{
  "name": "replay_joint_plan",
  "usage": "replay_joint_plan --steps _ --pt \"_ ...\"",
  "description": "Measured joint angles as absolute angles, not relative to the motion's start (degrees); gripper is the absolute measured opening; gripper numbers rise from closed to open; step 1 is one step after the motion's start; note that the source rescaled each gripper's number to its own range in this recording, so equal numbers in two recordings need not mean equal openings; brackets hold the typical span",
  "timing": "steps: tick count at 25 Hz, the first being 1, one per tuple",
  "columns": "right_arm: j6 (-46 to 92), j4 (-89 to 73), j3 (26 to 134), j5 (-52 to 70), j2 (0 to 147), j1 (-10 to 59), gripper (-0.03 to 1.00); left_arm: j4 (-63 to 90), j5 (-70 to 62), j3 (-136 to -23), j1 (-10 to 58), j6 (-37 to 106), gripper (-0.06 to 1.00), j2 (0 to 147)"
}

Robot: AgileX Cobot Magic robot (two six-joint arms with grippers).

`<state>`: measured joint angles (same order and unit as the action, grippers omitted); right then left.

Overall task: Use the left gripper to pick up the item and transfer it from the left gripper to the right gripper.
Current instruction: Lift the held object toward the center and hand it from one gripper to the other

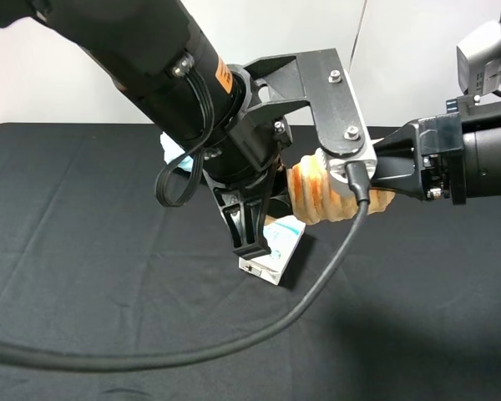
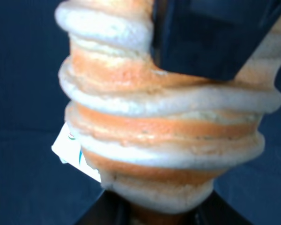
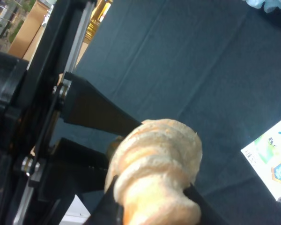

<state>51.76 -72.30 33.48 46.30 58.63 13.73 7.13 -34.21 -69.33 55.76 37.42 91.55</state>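
The item [image 1: 317, 188], a tan-orange ridged loaf, hangs in the air over the table's middle. My left gripper [image 1: 277, 205] comes in from the upper left and its fingers close around the item's left end; in the left wrist view [image 2: 159, 218] the item [image 2: 164, 126] fills the frame between them. My right gripper [image 1: 377, 180] reaches in from the right and is shut on the item's right end. In the right wrist view [image 3: 152, 206] the item [image 3: 154, 173] sits between its fingers. A right finger [image 2: 206, 37] shows in the left wrist view.
A white carton [image 1: 275, 255] with green-blue print lies on the black table [image 1: 83, 251] just under the left gripper; it also shows in both wrist views [image 2: 70, 150] [image 3: 271, 164]. A pale blue puff [image 1: 174, 153] peeks from behind the left arm. A black cable [image 1: 334, 267] loops across the front.
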Motion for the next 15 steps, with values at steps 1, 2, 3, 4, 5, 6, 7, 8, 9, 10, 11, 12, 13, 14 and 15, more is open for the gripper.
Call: replay_joint_plan --steps 1,2,3,4,5,6,7,8,9,10,11,12,13,14,15 --pt "51.76 -72.30 33.48 46.24 58.63 13.73 0.04 6.95 -34.10 -69.33 55.76 37.42 0.02 91.55" --pt "51.76 -72.30 33.48 46.19 58.63 13.73 0.04 6.80 -33.87 -69.33 55.76 37.42 0.11 91.55" --pt "51.76 -72.30 33.48 46.19 58.63 13.73 0.04 6.65 -33.71 -69.33 55.76 37.42 0.21 91.55" --pt "51.76 -72.45 33.48 46.19 58.63 13.73 0.04 6.51 -33.29 -69.33 55.76 37.43 0.39 91.55" --pt "51.76 -72.45 33.48 46.41 58.63 13.73 0.04 6.33 -32.88 -69.33 55.76 37.48 0.57 91.55" --pt "51.76 -72.45 33.48 46.61 58.63 13.73 0.03 6.08 -32.42 -69.33 55.76 37.48 0.71 91.55" --pt "51.76 -72.45 33.48 46.72 58.63 13.73 0.02 6.00 -32.11 -69.33 55.76 37.48 0.82 91.55" --pt "51.76 -72.45 33.48 46.80 58.63 13.73 0.02 5.96 -31.88 -69.33 55.76 37.48 0.89 91.55" --pt "51.76 -72.45 33.48 46.84 58.63 13.73 0.02 5.96 -31.86 -69.33 55.76 37.48 0.93 91.55" --pt "51.76 -72.45 33.48 46.97 58.63 13.73 0.02 5.96 -31.82 -69.33 55.76 37.48 0.95 91.55" --pt "51.76 -72.45 33.48 47.05 58.63 13.73 0.02 5.96 -31.82 -69.33 55.76 37.48 0.97 91.55" --pt "51.76 -72.45 33.48 47.05 58.63 13.73 0.02 5.96 -31.82 -69.33 55.76 37.48 0.98 91.55" --pt "51.76 -72.45 33.48 47.10 58.63 13.73 0.02 5.96 -31.82 -69.33 55.76 37.48 0.99 91.55" --pt "51.76 -72.45 33.48 47.23 58.63 13.73 0.02 5.96 -31.87 -69.33 55.76 37.48 0.99 91.55" --pt "51.76 -72.45 33.48 47.23 58.63 13.73 0.02 5.96 -31.92 -69.33 55.76 37.48 0.99 91.55"
